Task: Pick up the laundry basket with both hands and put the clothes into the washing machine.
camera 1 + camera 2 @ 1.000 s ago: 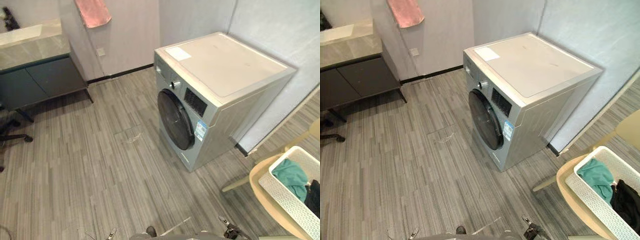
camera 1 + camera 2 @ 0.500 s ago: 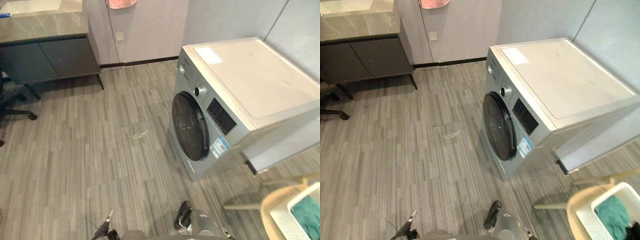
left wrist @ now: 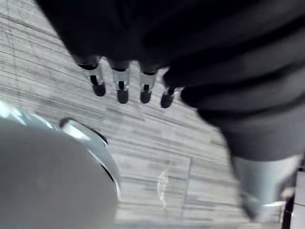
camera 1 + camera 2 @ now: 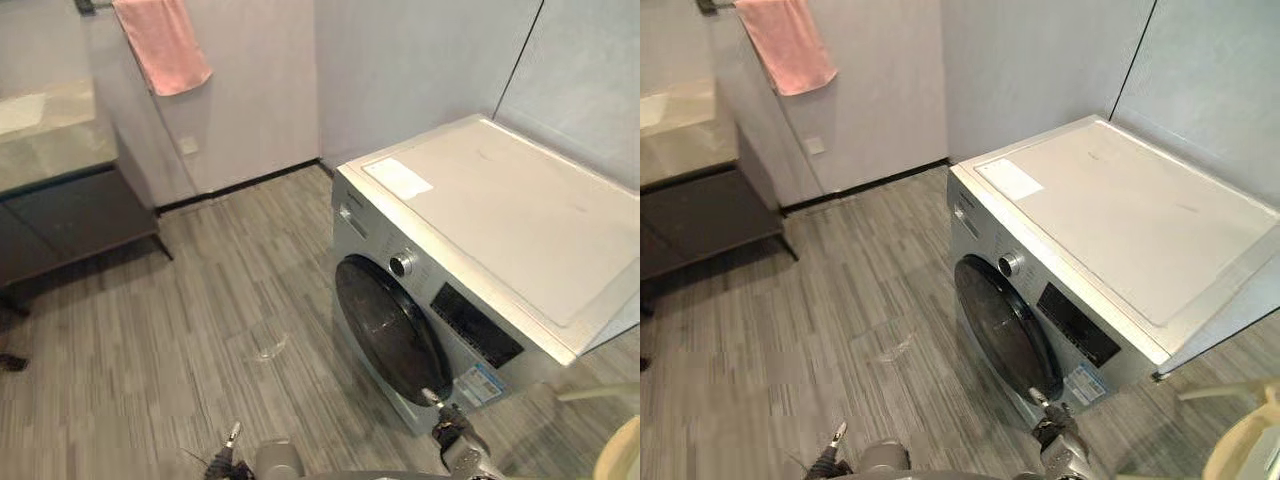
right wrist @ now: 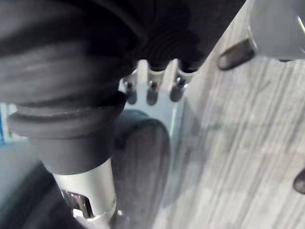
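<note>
Left eye view: the washing machine now sits centre-right and looms closer than a second ago. The whole picture has shifted, so the camera has turned; the machine itself has not moved. Its round door is closed.

Finding: a second ago the laundry basket stood on a cream chair to the right of the washing machine. That turn has carried it past the frame edge, and the chair shows as a curved rim off the washing machine's right front corner. Judgement: the laundry basket most likely sits on that chair, right of the washing machine, untouched.

Left hand: fingers hang nearly straight and relaxed with nothing in them, above the grey floor. Right hand: fingers likewise loose and straight, holding nothing.

Surroundings: a pink towel on the wall and a dark cabinet, both well to the left of the washing machine.

Assessment: the task is at its outset. The lift is not yet done and the door is shut. The turn faces the robot at the washing machine, not the chair. It would need to swing right of the washing machine and bring both hands to the laundry basket before any loading.
</note>
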Motion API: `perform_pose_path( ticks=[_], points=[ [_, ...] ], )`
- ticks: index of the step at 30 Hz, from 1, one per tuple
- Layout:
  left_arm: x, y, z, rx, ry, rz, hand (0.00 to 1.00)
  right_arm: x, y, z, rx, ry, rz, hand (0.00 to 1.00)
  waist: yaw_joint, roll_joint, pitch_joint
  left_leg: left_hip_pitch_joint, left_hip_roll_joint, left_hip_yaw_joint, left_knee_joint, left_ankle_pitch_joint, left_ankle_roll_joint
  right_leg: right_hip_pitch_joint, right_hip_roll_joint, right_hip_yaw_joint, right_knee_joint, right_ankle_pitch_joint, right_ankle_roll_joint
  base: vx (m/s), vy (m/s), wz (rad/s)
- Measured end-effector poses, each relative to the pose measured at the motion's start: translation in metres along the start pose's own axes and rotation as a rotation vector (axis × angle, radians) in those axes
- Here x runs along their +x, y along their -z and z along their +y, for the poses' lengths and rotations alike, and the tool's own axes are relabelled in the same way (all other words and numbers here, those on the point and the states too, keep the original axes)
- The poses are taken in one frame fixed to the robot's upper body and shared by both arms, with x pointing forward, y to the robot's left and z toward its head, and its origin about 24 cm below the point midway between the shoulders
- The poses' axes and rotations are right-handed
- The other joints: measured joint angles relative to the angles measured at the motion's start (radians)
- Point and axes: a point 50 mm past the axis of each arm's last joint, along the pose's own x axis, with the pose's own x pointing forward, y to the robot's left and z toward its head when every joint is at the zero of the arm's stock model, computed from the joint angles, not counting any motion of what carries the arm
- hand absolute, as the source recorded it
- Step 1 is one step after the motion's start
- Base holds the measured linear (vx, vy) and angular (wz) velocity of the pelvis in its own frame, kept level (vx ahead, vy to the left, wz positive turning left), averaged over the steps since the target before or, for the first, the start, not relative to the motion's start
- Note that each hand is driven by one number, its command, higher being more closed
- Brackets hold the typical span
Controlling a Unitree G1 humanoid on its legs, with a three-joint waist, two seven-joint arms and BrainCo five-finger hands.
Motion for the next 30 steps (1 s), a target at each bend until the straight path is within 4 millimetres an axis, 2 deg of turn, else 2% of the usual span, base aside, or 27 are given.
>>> perform_pose_path(
  ticks=[1, 3, 4, 6, 10, 14, 19, 25, 27, 30],
  points=[
    [0.000, -0.001, 0.005, 0.014, -0.010, -0.008, 0.00, 0.000, -0.001, -0.001, 0.000, 0.006, -0.009, 0.00, 0.000, -0.019, -0.011, 0.031, -0.021, 0.030, -0.041, 0.004, 0.007, -0.004, 0.012, 0.009, -0.013, 0.009, -0.013, 0.13, 0.262, -0.40],
    [0.001, 0.002, 0.009, 0.037, -0.017, 0.009, 0.00, -0.002, -0.007, -0.003, 0.004, 0.011, -0.052, 0.00, -0.016, -0.029, -0.020, 0.080, -0.059, 0.065, -0.117, 0.018, 0.022, 0.004, 0.006, 0.017, -0.057, 0.030, -0.037, 0.05, 0.173, -0.41],
    [0.002, 0.003, 0.010, 0.065, -0.016, 0.019, 0.00, -0.002, -0.008, -0.005, 0.005, 0.014, -0.063, 0.00, -0.028, -0.032, -0.027, 0.114, -0.087, 0.087, -0.192, 0.049, 0.032, -0.001, -0.009, 0.042, -0.075, 0.052, -0.021, 0.03, 0.145, -0.34],
    [0.002, 0.006, 0.008, 0.114, -0.004, 0.029, 0.00, -0.005, -0.002, -0.011, -0.016, 0.024, -0.053, 0.00, -0.024, -0.037, -0.045, 0.168, -0.113, 0.131, -0.322, 0.109, 0.027, -0.023, -0.015, 0.077, -0.093, 0.070, -0.018, 0.01, 0.089, -0.40],
    [0.001, 0.011, 0.004, 0.137, 0.010, 0.046, 0.00, -0.010, 0.010, -0.023, -0.087, 0.037, -0.032, 0.00, -0.028, -0.012, -0.051, 0.217, -0.116, 0.165, -0.445, 0.169, 0.013, -0.037, 0.005, 0.083, -0.108, 0.070, -0.015, 0.02, -0.020, -0.29],
    [0.001, 0.012, 0.004, 0.168, 0.008, 0.043, 0.00, -0.019, 0.001, -0.020, -0.207, -0.027, -0.109, 0.00, -0.033, -0.007, -0.054, 0.226, -0.085, 0.200, -0.453, 0.179, 0.002, -0.057, 0.039, 0.113, -0.109, 0.070, -0.014, 0.03, -0.066, -0.32],
    [0.001, 0.011, 0.003, 0.238, 0.019, 0.030, 0.00, -0.025, -0.008, 0.003, -0.379, -0.192, -0.167, 0.00, -0.030, -0.015, -0.052, 0.229, -0.081, 0.218, -0.459, 0.180, 0.000, -0.065, 0.047, 0.132, -0.124, 0.064, -0.009, -0.03, -0.034, -0.11],
    [0.003, 0.001, 0.001, 0.288, 0.021, -0.005, 0.00, -0.044, -0.015, 0.057, -0.501, -0.471, -0.263, 0.00, -0.025, -0.028, -0.042, 0.145, -0.082, 0.203, -0.459, 0.191, 0.001, -0.143, 0.048, 0.131, -0.131, 0.071, -0.008, -0.02, -0.005, 0.02],
    [0.003, -0.003, 0.000, 0.290, 0.021, -0.017, 0.00, -0.048, -0.022, 0.071, -0.507, -0.520, -0.312, 0.00, -0.024, -0.038, -0.035, 0.109, -0.082, 0.198, -0.455, 0.197, 0.005, -0.169, 0.050, 0.129, -0.146, 0.085, -0.006, 0.02, -0.002, 0.02],
    [0.005, -0.015, -0.002, 0.304, 0.018, -0.051, 0.00, -0.053, -0.045, 0.088, -0.487, -0.559, -0.401, 0.00, -0.024, -0.050, -0.015, 0.053, -0.087, 0.193, -0.452, 0.211, 0.013, -0.203, 0.049, 0.127, -0.170, 0.110, -0.004, 0.06, 0.004, 0.01]
  ],
)
